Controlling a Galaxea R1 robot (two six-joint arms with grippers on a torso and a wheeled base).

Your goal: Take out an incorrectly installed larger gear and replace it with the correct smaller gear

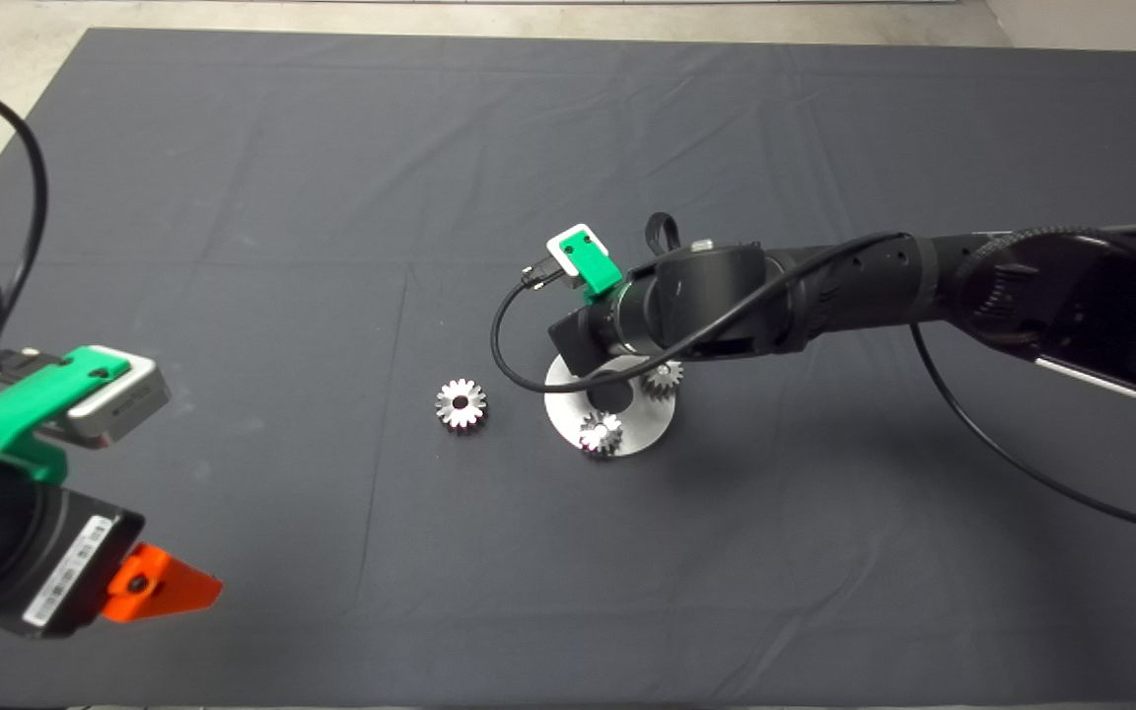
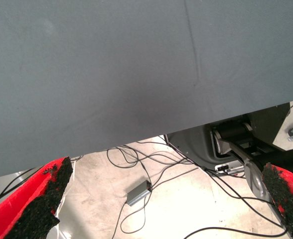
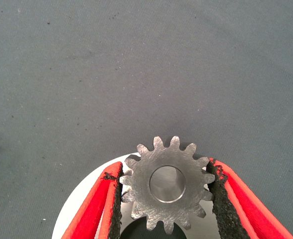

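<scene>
The only label in sight is a white barcode sticker [image 1: 63, 577] on the black body of the left arm, and its print is too small to read; the gears and plate show no readable marks. The left gripper [image 1: 169, 589] waits at the lower left edge of the dark grey mat [image 1: 331, 197]. Its wrist view shows the two black pads [image 2: 42, 204] set wide apart with nothing between them, and beyond the mat's edge a pale floor with loose black cables and a small grey box [image 2: 138, 192]. The right arm reaches in to a round flat silver metal plate [image 1: 639, 434] near the middle of the mat. From above, the wrist hides its fingers and whatever they hold. Only the right wrist view shows it: the right gripper [image 3: 164, 167] is clamped on the smaller gear [image 3: 167, 184], a grey-silver toothed wheel, with a pad against the teeth on either side. The gear sits over the plate's edge, and bright metal shows through its centre hole. The head view alone shows two more small silver gears on the plate, one [image 1: 665, 377] beside the wrist and one [image 1: 600, 434] at the near rim. The larger gear [image 1: 461, 404] — shiny, bright-faced, dark at the centre — lies flat on the mat just off the plate, on the left arm's side.
</scene>
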